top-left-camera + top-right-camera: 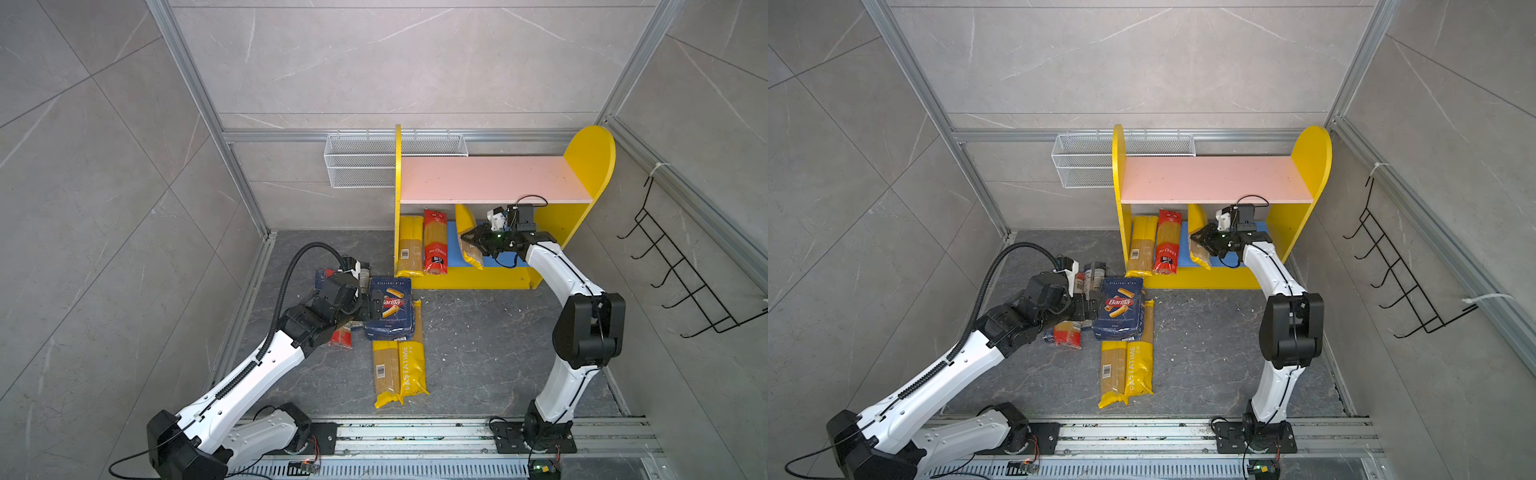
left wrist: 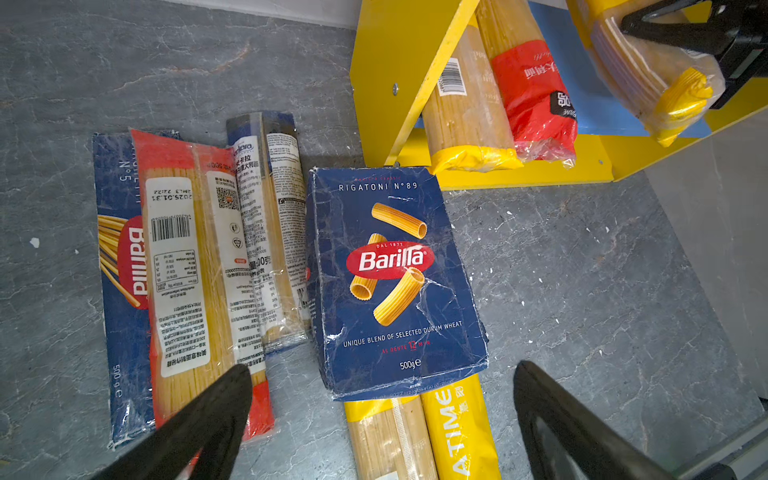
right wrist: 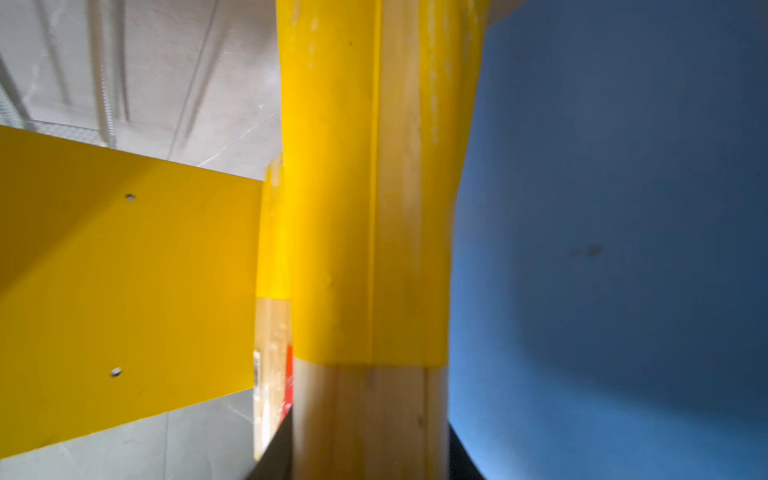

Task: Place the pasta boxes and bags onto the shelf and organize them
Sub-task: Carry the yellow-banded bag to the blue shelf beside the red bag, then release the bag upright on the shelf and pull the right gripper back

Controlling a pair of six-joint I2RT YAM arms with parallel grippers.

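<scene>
Yellow-ended clear spaghetti bag (image 1: pixel 464 218) hung tilted over the blue lower board (image 1: pixel 505 258) of the yellow-sided shelf (image 1: pixel 590 158), clamped in the right fingers (image 2: pixel 681 33); released askew, it might slide out front. Left fingers (image 2: pixel 216 407) gaped wide above the dark-blue rigatoni box (image 2: pixel 395 282).

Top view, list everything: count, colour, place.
shelf: one, yellow, pink, blue, back right.
shelved bags: two, yellow and red, blue board.
held bag: one, yellow, tilted over blue board.
rigatoni box: one, dark blue, floor.
floor bags: two, yellow, partly under rigatoni box.
loose bags: two, red and dark, left of rigatoni box.
spaghetti box: one, dark blue, under loose red bag.
basket: one, white, back wall.
hook rack: one, black, right wall.
left fingers: open, over rigatoni box.
right fingers: shut on held bag.
</scene>
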